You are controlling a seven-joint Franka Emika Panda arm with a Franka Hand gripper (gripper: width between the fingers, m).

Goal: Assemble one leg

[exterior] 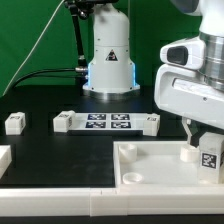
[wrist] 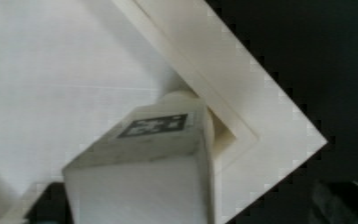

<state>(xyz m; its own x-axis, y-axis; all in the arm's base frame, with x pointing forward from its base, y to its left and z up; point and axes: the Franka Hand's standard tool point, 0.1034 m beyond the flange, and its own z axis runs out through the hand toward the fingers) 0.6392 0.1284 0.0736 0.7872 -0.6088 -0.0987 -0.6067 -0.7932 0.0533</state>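
Observation:
My gripper [exterior: 203, 143] hangs over the near corner of the white tray [exterior: 150, 152] at the exterior view's right. It is open around a leg [exterior: 210, 157], a chunky white block with a square tag, standing upright with its lower end at the tray's corner. In the wrist view the leg [wrist: 144, 165] stands by my left jaw, well clear of the right one, its tag facing the camera, and its far end sits by the tray's raised corner rim [wrist: 247, 105]. My fingers are almost wholly hidden there. A second leg [exterior: 13, 122] lies on the black table at the left.
The marker board [exterior: 105, 122] lies in the middle of the table before the robot's base [exterior: 108, 60]. Another white part [exterior: 3, 156] shows at the left edge. A white strip [exterior: 60, 200] runs along the front.

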